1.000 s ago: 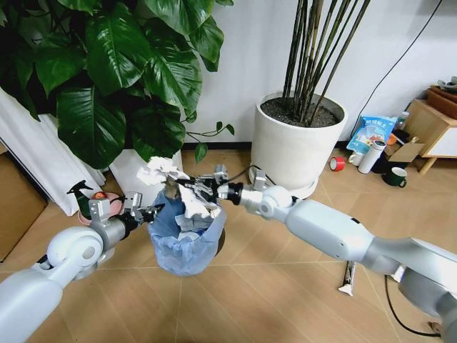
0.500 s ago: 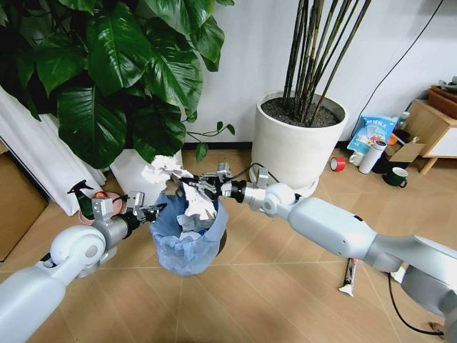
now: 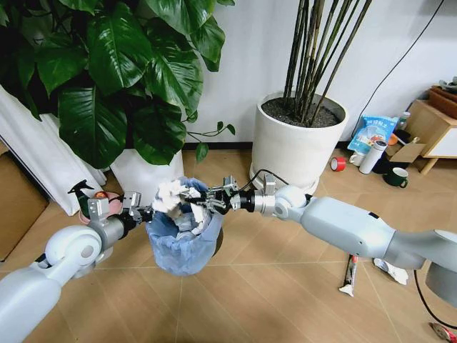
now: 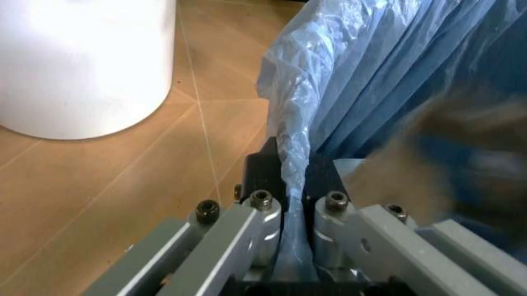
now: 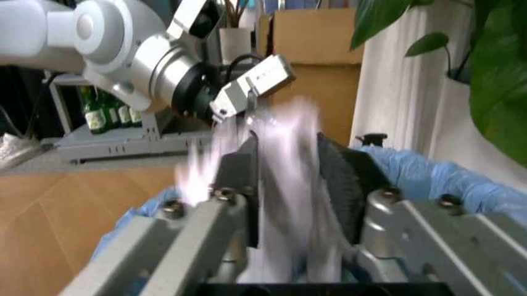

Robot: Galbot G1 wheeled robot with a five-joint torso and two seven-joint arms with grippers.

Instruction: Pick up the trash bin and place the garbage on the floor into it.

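L gripper [image 3: 146,212] clamped narrow on the trash bin [image 3: 184,244] rim at the bin's 9 o'clock; bin is held up off the floor [image 3: 285,286], just left of centre in head view. In L wrist view the black fingers [image 4: 265,172] pinch the light blue bag edge [image 4: 290,166] between them, w/ a white plant pot [image 4: 82,61] nearby on the wood.

R gripper [image 3: 207,204] reaches in from 3 o'clock, over the bin mouth, jaws opening to release crumpled white paper [image 3: 171,196] that sits at the rim's 11–12 o'clock. R wrist view: white paper wad [image 5: 284,185] blurred between the dark fingers [image 5: 239,179], blue bag rim [image 5: 428,176] below, L arm wrist beyond. More white paper lies inside the bin.

Still on the floor: a tube-like wrapper [image 3: 348,275] at approx 4 o'clock from the bin, a white wad [image 3: 393,271] just right of it by the R arm. Big white pot w/ bamboo stalks [image 3: 296,146] at 1 o'clock, leafy plant [image 3: 107,71] at 11 o'clock
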